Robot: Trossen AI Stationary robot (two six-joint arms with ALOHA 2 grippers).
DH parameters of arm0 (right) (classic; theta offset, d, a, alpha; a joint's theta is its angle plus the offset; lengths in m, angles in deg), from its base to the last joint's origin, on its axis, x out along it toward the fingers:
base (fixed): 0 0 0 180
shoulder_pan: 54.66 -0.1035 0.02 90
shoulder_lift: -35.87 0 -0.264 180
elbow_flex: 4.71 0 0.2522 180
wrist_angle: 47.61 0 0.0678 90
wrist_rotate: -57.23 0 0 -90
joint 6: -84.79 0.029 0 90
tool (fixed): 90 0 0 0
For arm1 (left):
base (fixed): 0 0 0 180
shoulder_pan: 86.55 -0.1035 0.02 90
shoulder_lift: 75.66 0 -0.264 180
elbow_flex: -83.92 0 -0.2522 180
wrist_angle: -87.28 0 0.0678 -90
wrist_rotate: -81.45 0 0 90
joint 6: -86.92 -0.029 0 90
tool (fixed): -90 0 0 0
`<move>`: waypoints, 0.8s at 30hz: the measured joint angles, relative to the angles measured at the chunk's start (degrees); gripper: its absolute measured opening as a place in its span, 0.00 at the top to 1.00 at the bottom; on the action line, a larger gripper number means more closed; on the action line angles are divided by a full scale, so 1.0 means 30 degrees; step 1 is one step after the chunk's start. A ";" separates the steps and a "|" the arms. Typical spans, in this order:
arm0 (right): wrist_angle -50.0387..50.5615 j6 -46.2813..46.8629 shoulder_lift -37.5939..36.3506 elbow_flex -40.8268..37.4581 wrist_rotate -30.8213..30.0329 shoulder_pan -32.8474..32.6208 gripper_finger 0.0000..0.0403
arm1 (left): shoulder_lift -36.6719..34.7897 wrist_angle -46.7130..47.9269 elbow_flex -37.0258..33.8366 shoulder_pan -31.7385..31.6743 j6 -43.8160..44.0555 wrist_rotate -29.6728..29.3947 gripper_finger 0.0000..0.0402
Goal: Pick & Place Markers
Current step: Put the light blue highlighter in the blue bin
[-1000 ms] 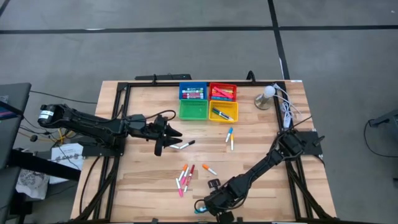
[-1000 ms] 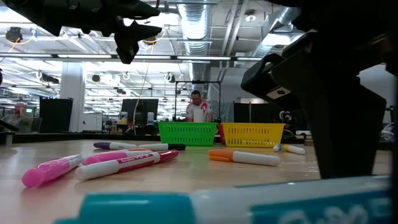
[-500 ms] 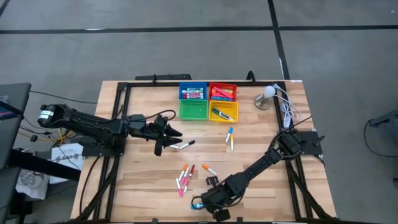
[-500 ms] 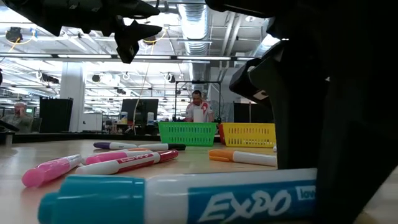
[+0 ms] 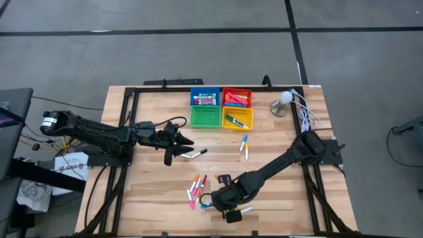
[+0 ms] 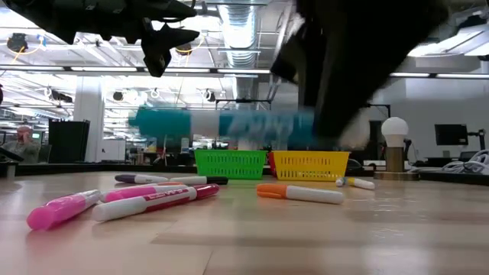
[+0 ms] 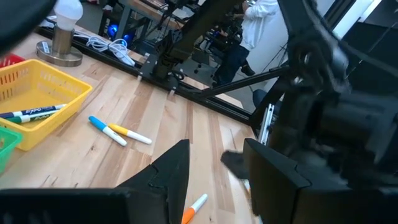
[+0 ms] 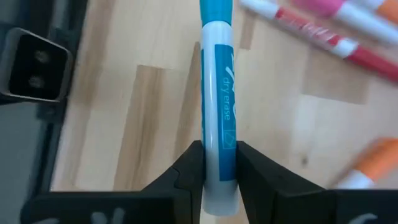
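My right gripper (image 5: pixel 223 202) is near the table's near edge, shut on a teal-capped marker (image 8: pixel 218 93). The low view shows that marker (image 6: pixel 221 122) level in the air. More markers lie loose on the wood: a pink, red and orange cluster (image 5: pixel 196 188), a blue and a yellow one (image 5: pixel 244 145), and a dark one (image 5: pixel 195 153). My left gripper (image 5: pixel 180 143) hovers open over the table's left middle, above the dark marker, with nothing between its fingers. My right gripper pinches the marker's white barrel (image 8: pixel 219 140) between its two fingers, toward the end away from the teal cap. The fingers (image 8: pixel 189 168) come steeply from above and lie across the marker. The marker is level and lifted clear of the table.
Blue (image 5: pixel 205 97), red (image 5: pixel 236 97), green (image 5: pixel 205 118) and yellow (image 5: pixel 238 119) trays stand at the far middle; several hold markers. A bulb on a round base (image 5: pixel 283 102) and white cables (image 5: pixel 304 118) sit at the far right. People show in the room behind.
My right gripper has risen from the table's near edge and gone a little toward the far edge. It has carried the teal-capped marker from the tabletop up into the air, still level.
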 joint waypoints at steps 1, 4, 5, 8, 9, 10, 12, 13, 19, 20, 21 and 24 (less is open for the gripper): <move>0.0135 -0.0115 -0.0295 0.0014 0.0186 0.0094 0.82 | -0.0002 0.0003 0.0000 -0.0001 0.0000 0.0001 0.63; 0.0882 -0.0614 -0.1456 0.0016 0.0666 0.0343 0.82 | -0.0006 0.0003 0.0000 -0.0085 0.0000 0.0005 0.63; 0.0983 -0.0748 -0.1941 0.0016 0.0815 0.0474 0.82 | 0.0000 0.0003 0.0000 -0.0096 0.0000 0.0004 0.63; 0.1704 -0.1246 -0.3487 0.0029 0.1149 0.0918 0.82 | 0.0000 0.0003 0.0000 -0.0111 0.0000 -0.0003 0.63; 0.2004 -0.1449 -0.4030 0.0031 0.1177 0.1115 0.82 | 0.0000 0.0004 0.0000 -0.0103 0.0000 -0.0003 0.63; 0.2283 -0.1633 -0.4542 0.0031 0.1253 0.1387 0.82 | 0.0000 0.0003 0.0000 -0.0103 -0.0007 0.0005 0.63; 0.2587 -0.2025 -0.5654 0.0031 0.1274 0.2001 0.82 | 0.0000 0.0097 0.0000 -0.0111 -0.0007 0.0005 0.63; 0.2825 -0.2209 -0.6177 0.0038 0.1269 0.2368 0.82 | 0.0000 0.0115 0.0000 -0.0128 -0.0015 0.0002 0.63; 0.3676 -0.4067 -0.8858 0.0043 0.1314 0.5123 0.82 | -0.0001 0.0148 0.0000 -0.0967 -0.0015 0.0005 0.63; 0.3675 -0.4556 -0.9214 0.0060 0.1329 0.5650 0.82 | 0.0000 0.0156 0.0000 -0.1183 -0.0011 0.0005 0.63; 0.3734 -0.5099 -0.9545 0.0060 0.1388 0.6228 0.82 | -0.0006 0.0143 0.0000 -0.1376 -0.0001 -0.0001 0.63; 0.3641 -0.6715 -1.0200 0.0067 0.2092 0.8094 0.82 | -0.0003 0.0145 0.0000 -0.1940 0.0025 0.0000 0.63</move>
